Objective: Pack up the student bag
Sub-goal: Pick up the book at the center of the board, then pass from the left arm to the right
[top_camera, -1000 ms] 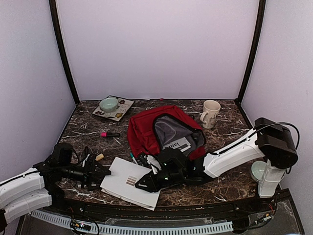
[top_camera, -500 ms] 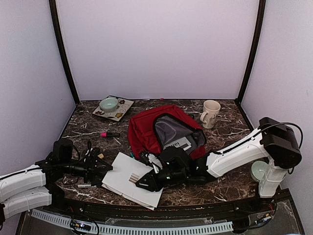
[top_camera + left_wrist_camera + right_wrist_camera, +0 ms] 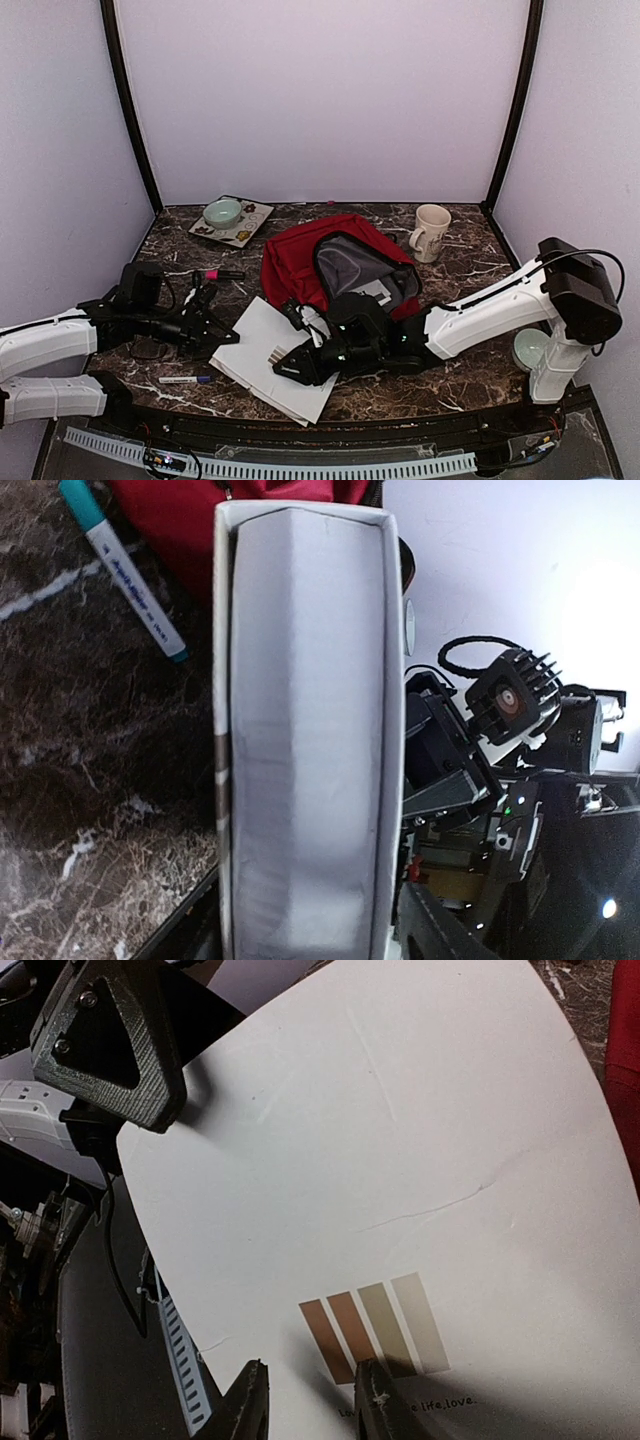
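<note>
Two arms flank a white booklet (image 3: 262,368) held up off the table just short of the student bag (image 3: 295,262). The left gripper (image 3: 222,326) straddles the booklet's outer edge, and the pages fill the space between its fingers. Whether it actually bites cannot be told. The right gripper (image 3: 292,366) sits over the striped cover, fingertips (image 3: 248,1405) a little apart with nothing between them, apparently steadying the booklet in the air. The bag lies flat just beyond the right gripper. Its long axis seems to slant across the table, and its grey-lined mouth (image 3: 350,262) gapes upward, ready to receive.

Lab test booth: blank white walls (image 3: 320,100) around a marbled table (image 3: 470,275).
</note>
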`<action>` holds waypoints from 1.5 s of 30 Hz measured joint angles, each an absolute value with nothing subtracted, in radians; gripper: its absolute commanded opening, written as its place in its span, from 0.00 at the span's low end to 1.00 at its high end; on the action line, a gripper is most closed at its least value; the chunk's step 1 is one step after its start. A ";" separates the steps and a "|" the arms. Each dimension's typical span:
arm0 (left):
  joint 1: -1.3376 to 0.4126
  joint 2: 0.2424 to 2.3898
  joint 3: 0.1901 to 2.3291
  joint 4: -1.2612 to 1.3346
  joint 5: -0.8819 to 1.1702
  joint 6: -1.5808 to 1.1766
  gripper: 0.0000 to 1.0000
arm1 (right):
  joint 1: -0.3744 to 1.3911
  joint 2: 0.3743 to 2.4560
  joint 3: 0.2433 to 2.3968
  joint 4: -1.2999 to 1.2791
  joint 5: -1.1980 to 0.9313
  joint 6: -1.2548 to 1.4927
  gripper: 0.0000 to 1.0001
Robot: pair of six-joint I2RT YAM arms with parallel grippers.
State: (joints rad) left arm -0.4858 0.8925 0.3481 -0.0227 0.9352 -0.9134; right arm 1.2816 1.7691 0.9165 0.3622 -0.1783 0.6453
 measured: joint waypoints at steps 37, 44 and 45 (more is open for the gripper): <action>-0.509 0.888 1.062 -0.458 0.824 -0.702 0.00 | 1.222 1.164 0.988 0.004 0.231 0.686 1.00; -0.509 0.946 1.126 -0.287 0.835 -0.820 0.00 | 1.185 1.019 0.867 0.022 0.233 0.740 1.00; -0.509 0.959 1.133 -0.262 0.840 -0.836 0.00 | 1.180 1.013 0.863 0.023 0.230 0.746 1.00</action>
